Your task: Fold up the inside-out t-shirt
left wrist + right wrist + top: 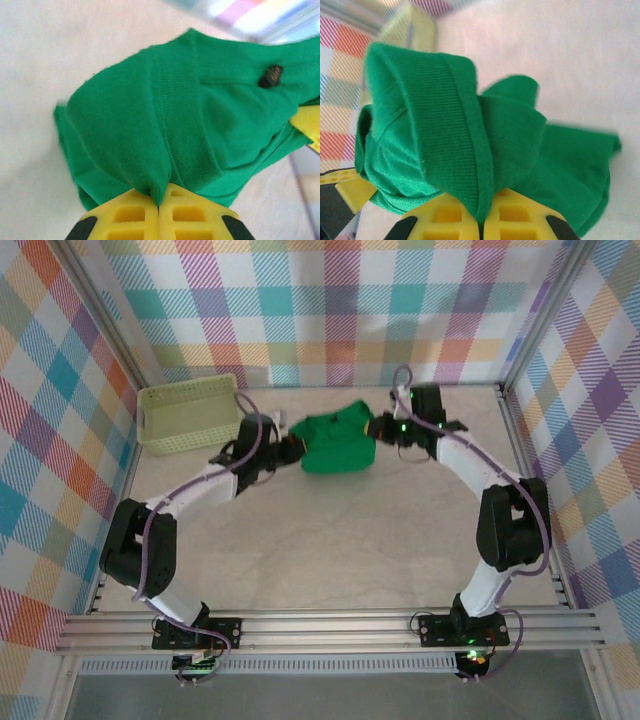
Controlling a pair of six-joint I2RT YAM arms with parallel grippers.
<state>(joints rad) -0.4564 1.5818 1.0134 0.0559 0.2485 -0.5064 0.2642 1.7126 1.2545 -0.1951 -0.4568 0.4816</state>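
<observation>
At the far middle of the table (330,550): left end effector (291,451) clamped shut on one edge of the t-shirt (336,443), right end effector (379,428) clamped on the opposite edge. Shirt bunched between them, ribbed band (450,125) rolled over; basket (188,416) just left. No fold made yet; spreading flat and folding look to remain.

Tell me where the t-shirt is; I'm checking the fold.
Top view: the t-shirt is bunched at the table's far middle, gripped at each end by shut jaws, right of the basket.
</observation>
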